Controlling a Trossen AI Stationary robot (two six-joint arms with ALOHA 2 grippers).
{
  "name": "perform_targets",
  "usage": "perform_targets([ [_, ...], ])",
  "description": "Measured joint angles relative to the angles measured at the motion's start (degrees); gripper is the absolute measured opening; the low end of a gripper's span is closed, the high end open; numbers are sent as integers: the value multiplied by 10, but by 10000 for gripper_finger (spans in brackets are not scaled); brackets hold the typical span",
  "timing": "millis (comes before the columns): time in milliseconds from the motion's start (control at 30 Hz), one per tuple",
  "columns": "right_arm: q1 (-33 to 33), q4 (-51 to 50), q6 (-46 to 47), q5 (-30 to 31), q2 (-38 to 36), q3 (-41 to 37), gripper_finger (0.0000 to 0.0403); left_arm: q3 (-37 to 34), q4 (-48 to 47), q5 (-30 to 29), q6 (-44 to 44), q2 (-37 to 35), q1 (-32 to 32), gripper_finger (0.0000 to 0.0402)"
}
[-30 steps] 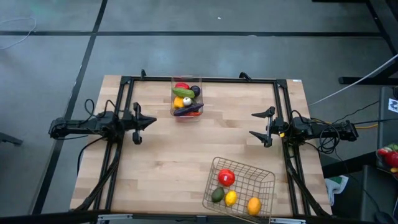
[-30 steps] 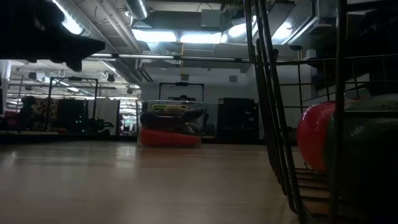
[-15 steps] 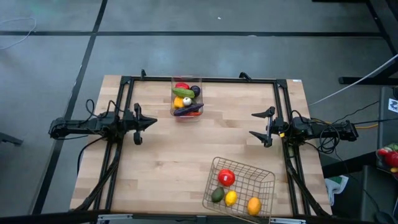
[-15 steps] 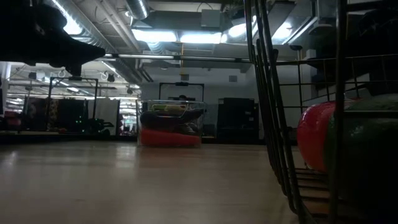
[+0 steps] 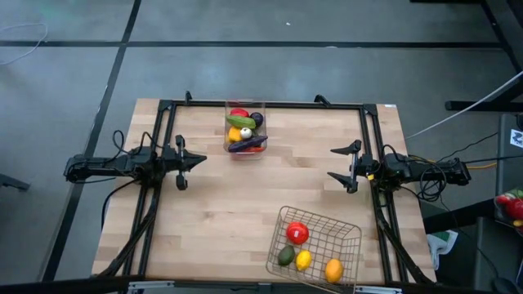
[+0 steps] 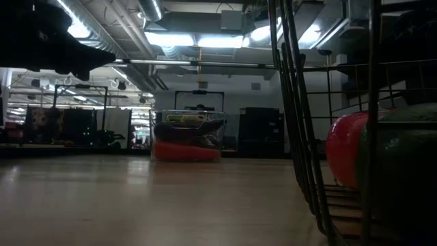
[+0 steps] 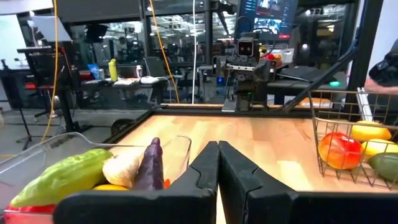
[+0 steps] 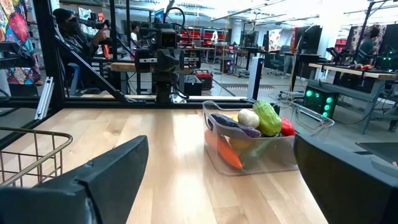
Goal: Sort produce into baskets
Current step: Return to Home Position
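Observation:
A clear plastic bin (image 5: pixel 245 131) at the table's far middle holds several toy vegetables: green, red, orange, purple and one white. It also shows in the right wrist view (image 8: pixel 261 140). A wire-mesh basket (image 5: pixel 315 245) at the near right holds a red fruit (image 5: pixel 297 233), a green one, a yellow lemon and an orange. My left gripper (image 5: pixel 200 160) hangs shut and empty at the table's left edge. My right gripper (image 5: pixel 333 163) hangs open and empty at the right edge.
A black frame (image 5: pixel 261 104) runs along the table's far, left and right edges. Bare wood lies between the two grippers and between the bin and the basket. People and equipment stand in the room beyond the table.

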Motion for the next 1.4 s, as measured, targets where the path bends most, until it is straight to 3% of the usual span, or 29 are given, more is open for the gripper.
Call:
perform_targets([
  [1400,0,0,0,0,0,0,397,0,0,0,-12,0,0,0],
])
